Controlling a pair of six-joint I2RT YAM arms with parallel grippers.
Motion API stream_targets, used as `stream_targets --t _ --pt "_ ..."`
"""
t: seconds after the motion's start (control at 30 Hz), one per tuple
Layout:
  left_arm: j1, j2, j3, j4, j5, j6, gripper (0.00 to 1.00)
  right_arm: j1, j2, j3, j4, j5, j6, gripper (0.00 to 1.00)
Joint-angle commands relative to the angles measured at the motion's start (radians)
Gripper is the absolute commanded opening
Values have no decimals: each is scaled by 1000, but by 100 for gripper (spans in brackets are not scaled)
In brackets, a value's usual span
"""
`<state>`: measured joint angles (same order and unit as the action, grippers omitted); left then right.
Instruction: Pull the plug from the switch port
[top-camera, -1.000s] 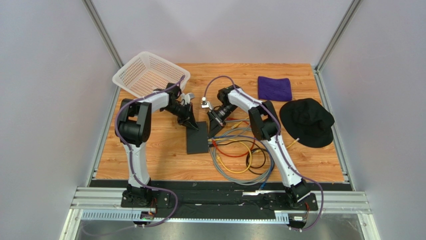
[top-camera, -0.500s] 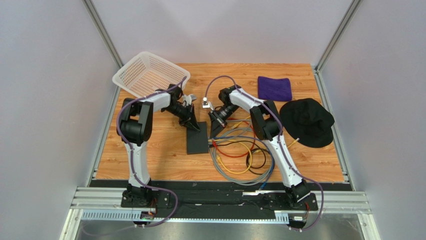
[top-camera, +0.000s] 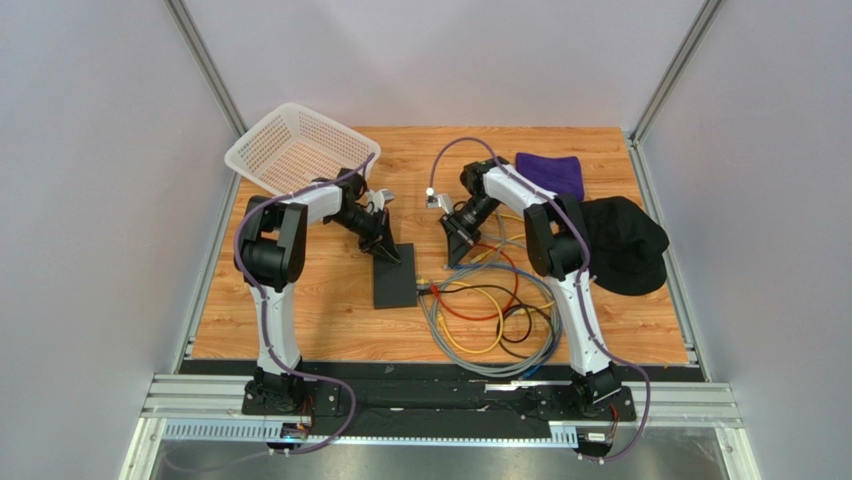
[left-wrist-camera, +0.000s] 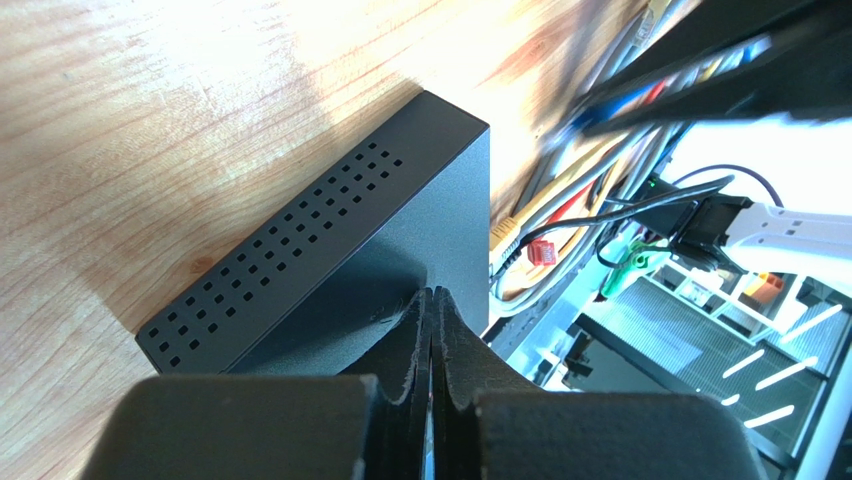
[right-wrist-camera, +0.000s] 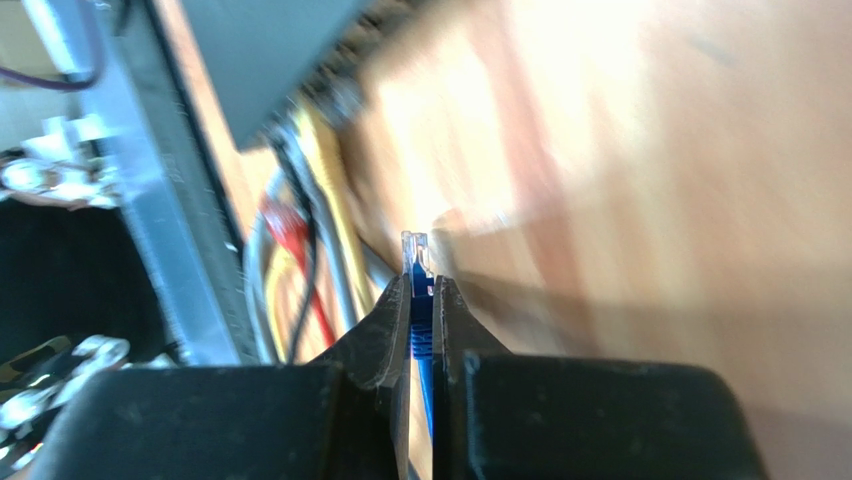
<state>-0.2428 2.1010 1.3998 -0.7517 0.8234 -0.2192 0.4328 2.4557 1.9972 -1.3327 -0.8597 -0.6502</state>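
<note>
The right tool grips the clear plug of a blue cable, apart from the flat matte-black switch box on the wooden worktop, whose top the clenched, empty left tool meets.

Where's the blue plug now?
Right wrist view: plug pinched in the right gripper, out of the switch; from above, just right of it, by the cables.

The switch lies mid-table, with the cables coiled just right of it. The basket sits behind-left, the cloth and cap behind-right.
</note>
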Motion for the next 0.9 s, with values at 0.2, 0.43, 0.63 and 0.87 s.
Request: stream_targets --t 0.2,0.43,0.63,0.87 --pt "-16 82 -30 17 -268 64 0 -172 -113 330 -208 387 -143 0" --pt "-20 60 -38 20 -282 58 0 -191 -129 390 -7 496 26 0" --pt "-26 -77 -30 40 -320 109 0 -160 -155 434 148 587 35 0" --pt "-26 -243 11 25 -294 150 26 -160 -161 494 299 496 156 0"
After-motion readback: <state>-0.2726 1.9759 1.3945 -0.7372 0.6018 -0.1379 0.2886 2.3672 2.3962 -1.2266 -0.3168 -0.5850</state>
